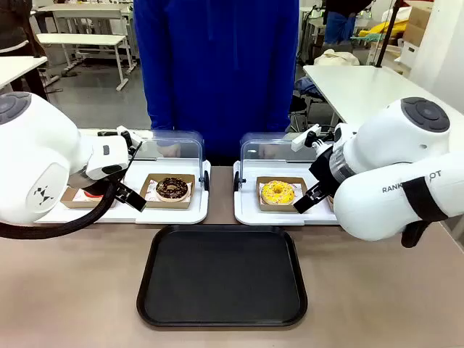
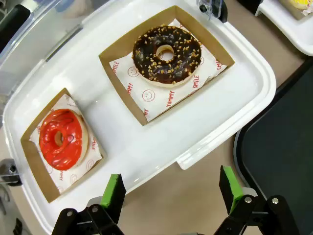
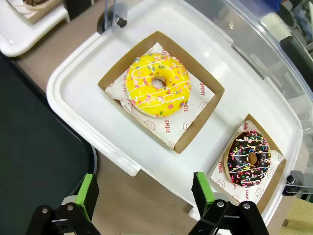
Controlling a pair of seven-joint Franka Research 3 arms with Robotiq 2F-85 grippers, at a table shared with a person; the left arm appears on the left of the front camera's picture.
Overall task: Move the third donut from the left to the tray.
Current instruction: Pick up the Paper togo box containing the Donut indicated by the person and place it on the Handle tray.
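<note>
The yellow-iced donut (image 1: 278, 192) with sprinkles lies in its brown cardboard holder (image 3: 205, 112) on the right white tray, and shows up close in the right wrist view (image 3: 157, 84). My right gripper (image 3: 144, 193) hovers open over that tray's near edge, a short way short of the donut, holding nothing; from the front it sits just right of the donut (image 1: 308, 199). The black tray (image 1: 221, 279) lies flat at the table's near middle. My left gripper (image 2: 171, 188) is open over the left white tray's near edge (image 1: 129, 196).
Both white trays (image 2: 205, 122) have their clear domed lids (image 1: 170, 148) raised at the back. A red donut (image 2: 62, 138) and a nut-topped chocolate donut (image 2: 167, 54) sit on the left tray; a sprinkled chocolate donut (image 3: 249, 157) sits right of the yellow one. A person in blue (image 1: 217, 72) stands across.
</note>
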